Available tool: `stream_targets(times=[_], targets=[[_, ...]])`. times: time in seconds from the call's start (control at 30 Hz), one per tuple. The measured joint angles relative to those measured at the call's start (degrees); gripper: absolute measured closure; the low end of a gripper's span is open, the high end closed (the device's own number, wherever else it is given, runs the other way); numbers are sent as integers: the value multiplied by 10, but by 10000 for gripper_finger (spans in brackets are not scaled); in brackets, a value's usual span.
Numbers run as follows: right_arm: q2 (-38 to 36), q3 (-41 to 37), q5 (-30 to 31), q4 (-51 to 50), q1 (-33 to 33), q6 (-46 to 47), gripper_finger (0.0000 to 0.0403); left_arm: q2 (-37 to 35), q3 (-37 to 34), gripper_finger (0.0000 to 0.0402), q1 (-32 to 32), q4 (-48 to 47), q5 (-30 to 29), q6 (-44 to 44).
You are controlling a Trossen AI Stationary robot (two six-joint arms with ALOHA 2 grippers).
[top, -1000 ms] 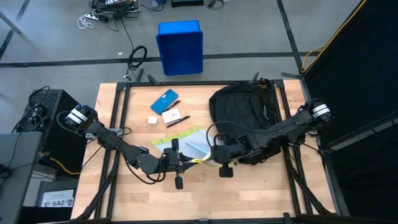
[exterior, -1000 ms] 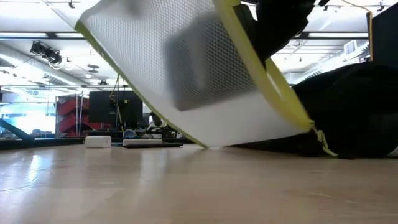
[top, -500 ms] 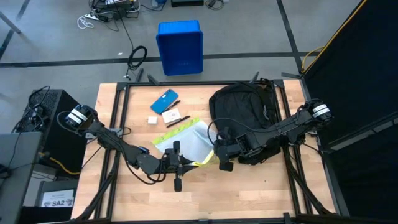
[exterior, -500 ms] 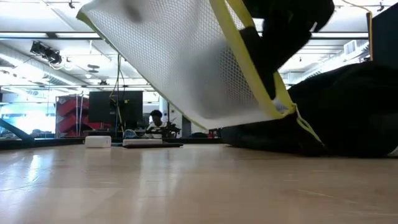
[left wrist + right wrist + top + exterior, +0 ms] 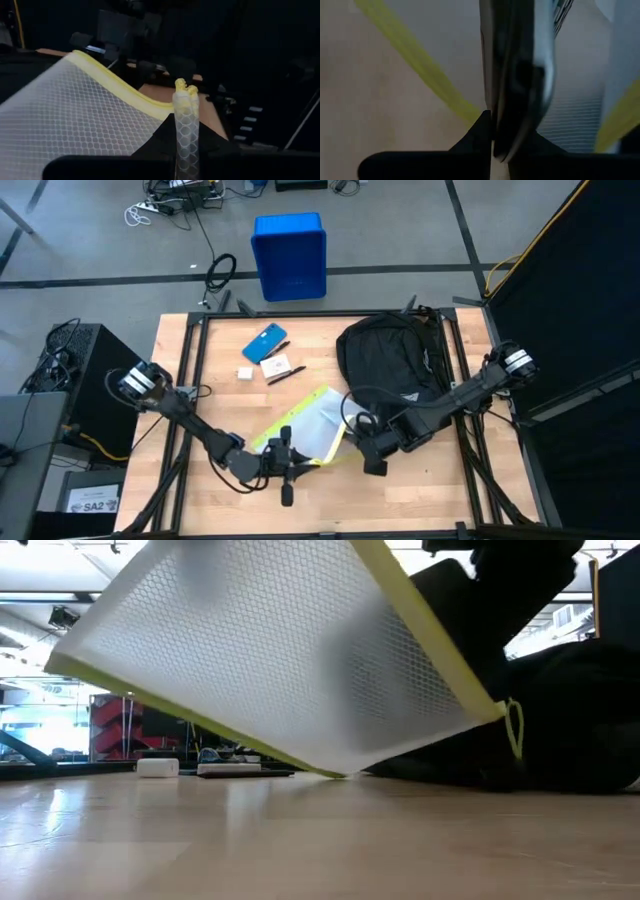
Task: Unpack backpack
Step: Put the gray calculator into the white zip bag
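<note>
High view shows both arms meeting near the front middle of the surface (image 5: 400, 490), with a white mesh pouch (image 5: 305, 425) edged in yellow between them. The left gripper (image 5: 283, 463) has its fingers shut on the pouch's near edge; the left wrist view shows a pinched fold of mesh and yellow trim (image 5: 184, 125) rising from between them. The right gripper (image 5: 362, 448) is also closed, on a dark, shiny item at the pouch's open mouth, though the right wrist view is too close to show more than a dark shape against mesh and a yellow band (image 5: 420, 75). In the low view the pouch (image 5: 270, 660) hangs tilted above the wood, its lowest corner close to or just touching the surface.

The step in hand looks like holding the pouch up with the left gripper while the right one handles an item at its opening. To do that well, the two arms should move together so the mesh is neither torn nor slackened into a drag. They should stay clear of the blue phone (image 5: 264, 341), the small white box (image 5: 245, 373) and the card and pen (image 5: 277, 367) at the rear left.

The backpack lies at the rear right of the surface, behind the right gripper and well apart from the left one; neither set of fingers touches it.
</note>
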Motion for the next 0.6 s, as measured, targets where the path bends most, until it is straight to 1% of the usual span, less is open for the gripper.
stream_targets(times=[0.13,0.2,0.3,0.43,0.6], targets=[[9,1,-20,48,-5,-10,403,45,0,401,4,83,24,0],[25,1,-44,78,-18,-28,403,55,0,402,14,105,39,0],[64,1,-82,110,-39,-53,403,59,0,402,25,116,67,-3],[105,3,-78,117,-65,-69,399,60,0,402,27,122,77,2],[116,3,-81,123,-83,-86,368,60,0,402,27,113,77,4]])
